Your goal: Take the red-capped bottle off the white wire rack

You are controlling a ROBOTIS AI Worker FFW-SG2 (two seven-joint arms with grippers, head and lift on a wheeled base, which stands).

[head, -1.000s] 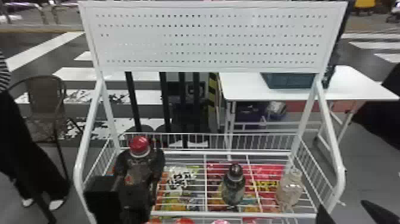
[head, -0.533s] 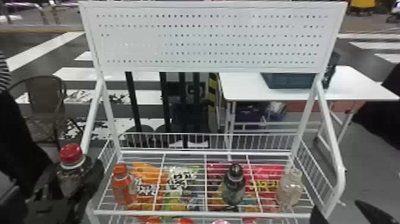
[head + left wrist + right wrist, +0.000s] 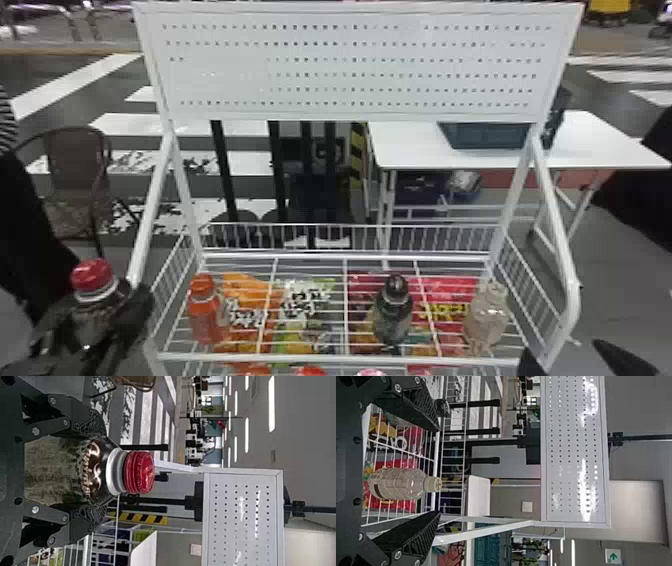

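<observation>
Carried farther out past the rack's left side than in the earlier head view, the red-capped bottle [image 3: 94,311] rides upright in the robot's left gripper [image 3: 93,470], clear of the white wire rack [image 3: 280,357]. Two black fingers clamp the bottle's body from opposite sides below the shoulder, leaving cap and neck free, a hold that likely keeps its weight centred and would let it be set down on its base. Left standing on the wire shelf are an orange bottle [image 3: 205,315], a dark-capped bottle [image 3: 393,311] and a clear bottle [image 3: 486,316], spaced well enough apart that each could probably be gripped alone. Bright packets [image 3: 456,307] lie beneath the wires. At the rack's right side, the right gripper [image 3: 439,471] waits with its fingers spread and nothing between them, apparently kept out of the other arm's way. The removal itself looks done; what remains, by all appearances, is to move clear of the side post without the bottle or fingers knocking it.
</observation>
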